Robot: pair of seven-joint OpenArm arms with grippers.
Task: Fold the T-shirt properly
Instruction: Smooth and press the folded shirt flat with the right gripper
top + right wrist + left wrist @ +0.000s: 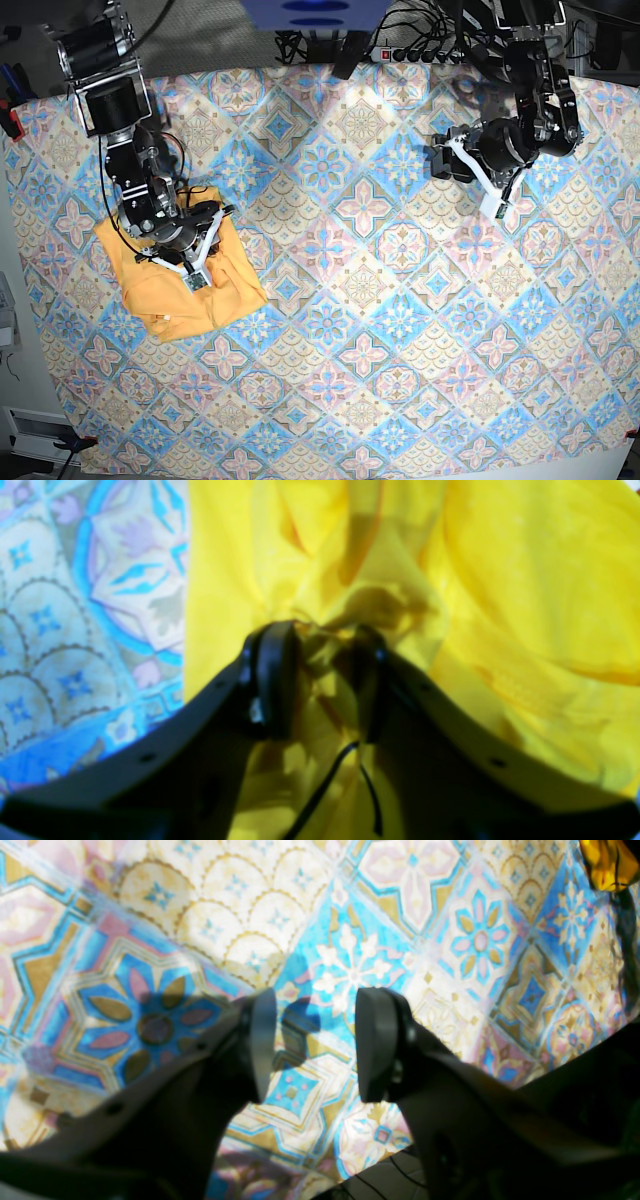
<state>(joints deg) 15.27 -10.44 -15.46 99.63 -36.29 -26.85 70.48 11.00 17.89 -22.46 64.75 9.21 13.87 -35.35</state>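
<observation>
Table, w/ the blue-pink tile-pattern tablecloth over nearly all of it, fills the base view. On it, at that view's left side, lies the T-shirt: yellow-orange, no print visible, already bunched into a rough compact rectangle w/ rumpled edges & several loose folds, not flat. Its long axis runs roughly diagonal, from upper left down toward lower right in the base view. The right arm is right over it; right claw sits directly on the shirt's upper-mid area, pointing down into the cloth. Wrist view shows the right claw w/ jaws partly closed & a puckered ridge of yellow fabric pinched between them, so it's gripping the T-shirt; tablecloth shows just left of the cloth edge. Left arm is well apart, far across the table at the base view's upper right; left claw hangs above bare tablecloth. Its wrist view shows the left claw w/ jaws parted & nothing between, only pattern beneath, plus a scrap of yellow at the top-right corner, too small to ID. Judgement: the right arm is much the nearer, so any next fold prob. turns on it lifting the pinched ridge across the shirt's short axis.
</observation>
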